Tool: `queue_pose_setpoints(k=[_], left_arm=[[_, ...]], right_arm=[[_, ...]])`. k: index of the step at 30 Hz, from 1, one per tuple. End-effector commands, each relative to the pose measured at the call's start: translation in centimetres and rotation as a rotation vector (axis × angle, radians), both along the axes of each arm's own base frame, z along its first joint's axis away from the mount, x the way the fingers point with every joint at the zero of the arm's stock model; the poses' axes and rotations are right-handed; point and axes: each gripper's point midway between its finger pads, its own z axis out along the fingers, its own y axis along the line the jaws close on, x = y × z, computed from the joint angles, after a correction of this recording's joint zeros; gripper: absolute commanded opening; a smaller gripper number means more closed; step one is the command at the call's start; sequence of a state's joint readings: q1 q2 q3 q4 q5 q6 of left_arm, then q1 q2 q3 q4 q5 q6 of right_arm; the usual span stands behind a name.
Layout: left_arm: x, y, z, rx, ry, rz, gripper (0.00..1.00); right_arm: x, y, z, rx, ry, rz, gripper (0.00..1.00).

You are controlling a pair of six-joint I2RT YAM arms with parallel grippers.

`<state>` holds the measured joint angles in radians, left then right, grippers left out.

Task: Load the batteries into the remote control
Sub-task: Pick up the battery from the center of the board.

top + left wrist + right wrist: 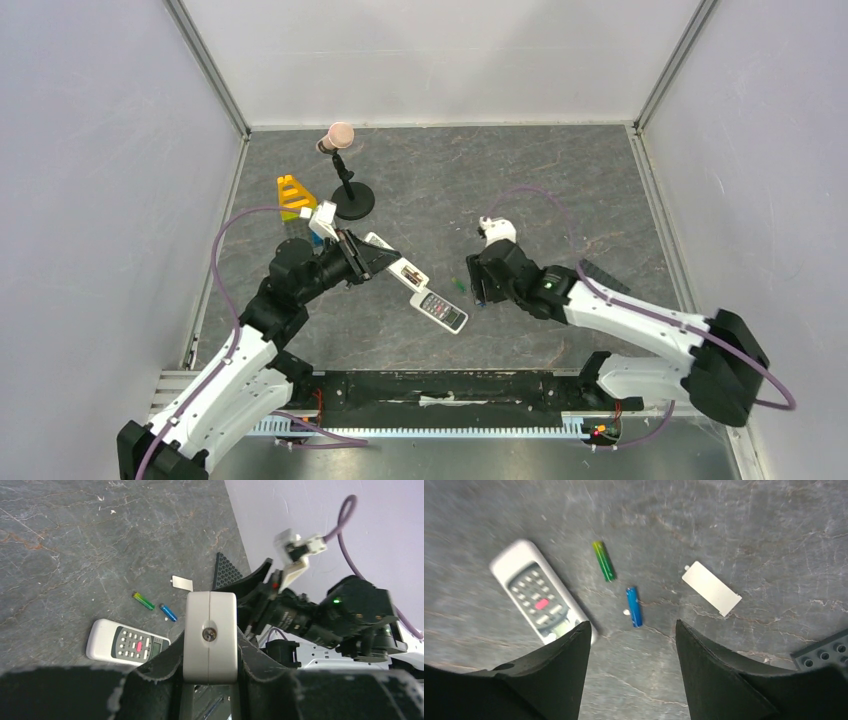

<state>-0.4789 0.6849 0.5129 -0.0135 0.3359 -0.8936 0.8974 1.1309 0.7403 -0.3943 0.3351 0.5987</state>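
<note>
The remote control (pixel 441 312) (pixel 127 642) (pixel 540 597), white with a dark grey button face and a small display, lies face up on the table. A green battery (pixel 143 601) (pixel 604 561) and a blue battery (pixel 168 612) (pixel 634 606) lie loose beside it. My left gripper (pixel 375 258) (pixel 210 645) is shut on a longer white remote (pixel 398 264) (pixel 210 630), held above the table with an open compartment facing up. My right gripper (pixel 478 290) (pixel 631 625) hangs open just above the table, its fingertips straddling the near end of the blue battery, nothing between them.
A white battery cover (pixel 711 587) (pixel 182 583) lies right of the batteries. A dark studded plate (pixel 600 275) (pixel 824 655) sits beyond it. At the back left stand a small microphone stand (pixel 345 180) and a yellow block (pixel 293 195). Walls enclose the table.
</note>
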Motion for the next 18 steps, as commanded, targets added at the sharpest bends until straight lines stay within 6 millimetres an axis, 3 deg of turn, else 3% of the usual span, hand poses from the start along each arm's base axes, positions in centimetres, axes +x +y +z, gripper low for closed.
queue_pose_setpoints(k=[1,7,16,18], left_arm=[[0.5,0.0,1.8,0.02,-0.087,-0.005,0.02],[0.4,-0.3,1.5,0.028,-0.087,-0.028,0.02],[0.5,-0.8,1.6,0.031,-0.09,-0.054,0.02],[0.5,-0.8,1.6,0.033,-0.09,-0.056,0.02]], right_arm=[[0.0,-0.1,-1.9,-0.168,0.034,0.134,0.64],[0.0,0.5,-4.7,-0.238,0.082,0.205,0.56],[0.2,1.4,-7.2,-0.242,0.152,0.259,0.46],[0.2,1.3,-7.7,-0.243,0.173,0.258,0.39]])
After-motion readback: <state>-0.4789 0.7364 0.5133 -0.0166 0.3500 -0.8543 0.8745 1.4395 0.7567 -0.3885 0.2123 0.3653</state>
